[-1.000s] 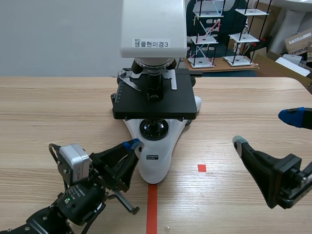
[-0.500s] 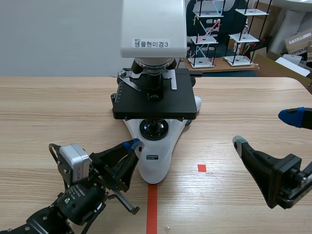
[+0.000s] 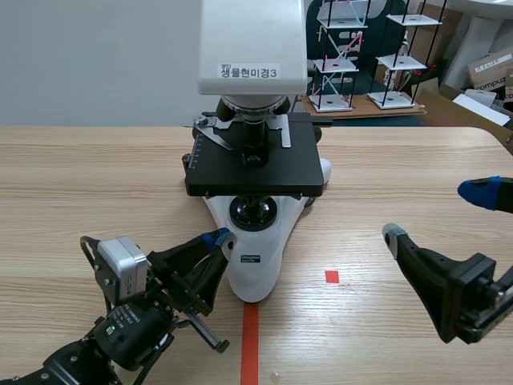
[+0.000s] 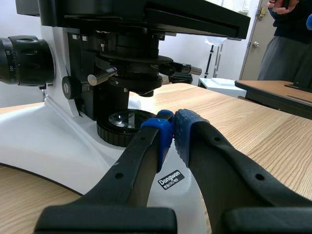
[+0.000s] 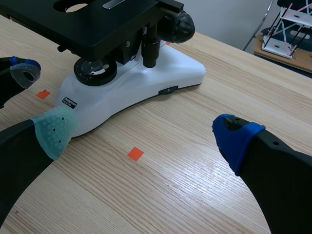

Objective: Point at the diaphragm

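A white microscope (image 3: 253, 265) with a black stage (image 3: 264, 172) stands at the table's middle. In the left wrist view its black diaphragm and condenser unit (image 4: 136, 68) hangs under the stage, above the round lamp lens (image 4: 122, 127) in the base. My left gripper (image 4: 173, 127) is shut on nothing, blue pads together. Its tips rest just over the white base, in front of the lamp lens and pointing up toward the diaphragm. In the scene view the left gripper (image 3: 217, 237) lies by the base's left flank. My right gripper (image 3: 437, 213) (image 5: 146, 132) hovers open, right of the microscope (image 5: 146, 83).
An orange-red tape square (image 3: 332, 276) and a tape line (image 3: 250, 345) mark the table in front of the microscope. Wire racks (image 3: 345, 56) and cardboard boxes (image 3: 489, 72) stand behind the table's far right. A person (image 4: 287, 44) stands in the background of the left wrist view.
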